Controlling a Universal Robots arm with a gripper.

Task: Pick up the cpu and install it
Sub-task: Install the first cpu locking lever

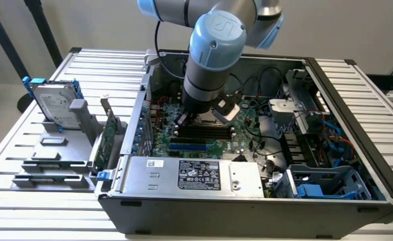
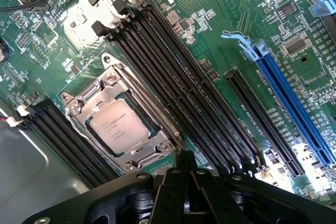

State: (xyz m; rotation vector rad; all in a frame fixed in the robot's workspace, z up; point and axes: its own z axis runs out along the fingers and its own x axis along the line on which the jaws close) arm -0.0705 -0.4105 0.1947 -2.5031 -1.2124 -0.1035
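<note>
Cpu seated flat inside the metal socket frame on the green motherboard, between the long black memory slots on one side and a shorter black bank on the other. Install step judged all but done, with the chip already down in its socket; gripper pressed together, pinching nothing, just beside the socket's edge. Any further move judged to need a clean lift clear of the frame; arm plunged steeply down into the open computer case, wrist low over the board.
</note>
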